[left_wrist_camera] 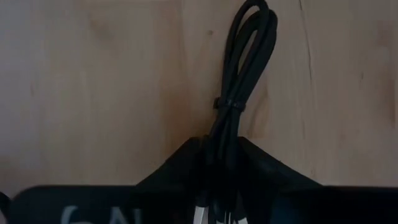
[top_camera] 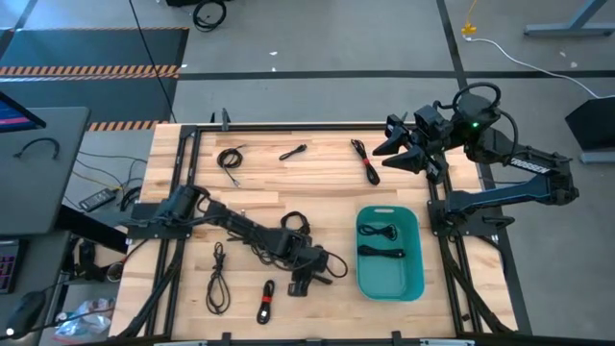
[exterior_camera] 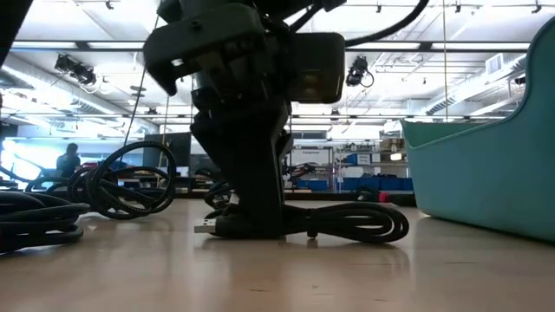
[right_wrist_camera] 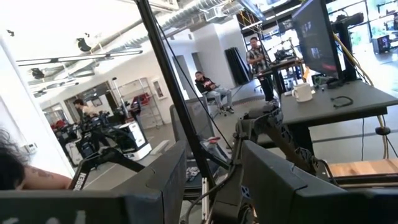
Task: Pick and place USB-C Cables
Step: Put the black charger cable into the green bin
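My left gripper point(top_camera: 302, 278) stands near the table's near middle, pointing down and shut on a black USB-C cable bundle point(left_wrist_camera: 245, 56), whose loop point(exterior_camera: 364, 222) lies on the wood. More black cables lie apart on the table: a coil point(top_camera: 231, 159), a short one point(top_camera: 293, 152), one with red point(top_camera: 366, 161), a long loop point(top_camera: 218, 279), a red-banded one point(top_camera: 266, 301) and a coil point(top_camera: 296, 222) by the left arm. Two cables point(top_camera: 381, 241) rest inside the teal tub point(top_camera: 419, 259). My right gripper point(top_camera: 396, 146) hangs open above the far right part of the table, touching nothing. My left gripper holds the cable bundle by its connector end point(left_wrist_camera: 222, 134), just below the small tie, pinched between the two fingers point(left_wrist_camera: 180, 163). The fingers come from above, pointing down, in line with the bundle. The whole bundle lies flat on the table point(exterior_camera: 347, 227).
The teal tub's wall point(exterior_camera: 486, 173) stands just right of the held cable. Black frame rails point(top_camera: 183, 173) run along the table's left and right sides. Bare wood point(top_camera: 317, 183) spreads between the far cables and the tub. People sit and stand in the room beyond.
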Controlling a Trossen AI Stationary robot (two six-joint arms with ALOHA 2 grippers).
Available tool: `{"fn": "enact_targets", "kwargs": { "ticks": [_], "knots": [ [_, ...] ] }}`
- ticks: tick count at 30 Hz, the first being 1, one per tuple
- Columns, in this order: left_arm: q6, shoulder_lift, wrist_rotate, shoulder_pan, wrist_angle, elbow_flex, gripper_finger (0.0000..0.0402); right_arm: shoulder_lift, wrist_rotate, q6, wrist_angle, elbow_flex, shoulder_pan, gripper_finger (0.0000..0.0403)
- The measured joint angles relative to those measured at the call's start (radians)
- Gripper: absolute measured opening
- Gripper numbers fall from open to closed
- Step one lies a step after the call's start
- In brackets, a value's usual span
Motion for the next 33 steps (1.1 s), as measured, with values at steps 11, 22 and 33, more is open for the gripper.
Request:
{"fn": "enact_targets", "kwargs": {
  "ticks": [11, 22, 33],
  "knots": [
    [-0.033, -0.134, -0.048, 0.032, -0.109, -0.006, 0.0088, 0.000, 0.003, -0.004, 0.009, 0.000, 0.000, 0.0155],
    [-0.027, -0.478, -0.270, 0.163, -0.091, -0.004, 0.0085, 0.014, 0.011, -0.056, 0.010, 0.000, 0.000, 0.0155],
    [0.155, -0.685, -0.362, 0.252, 0.154, -0.004, 0.0083, 0.109, 0.018, -0.090, 0.051, 0.000, 0.000, 0.0155]
  ]
}}
